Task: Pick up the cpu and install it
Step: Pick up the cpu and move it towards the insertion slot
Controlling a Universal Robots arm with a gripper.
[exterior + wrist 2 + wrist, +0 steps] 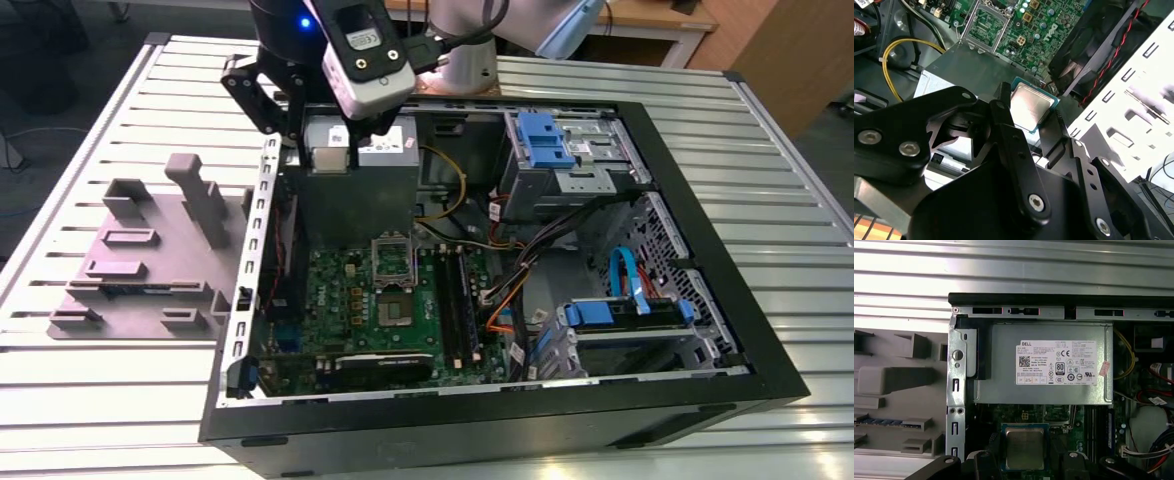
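Two fingers (1004,120) of your gripper (1030,112) pinch the cpu (1031,102) by opposite edges, seemingly to keep it flat, over the power supply (1049,340) in a corner of the case (1054,299).

the socket (400,312) lies open from above. the power supply (358,180) rises just beside it, under the jaws gripping the cpu (1030,107); the drive cage (567,165) and cables (514,262) crowd the exterior view's right.
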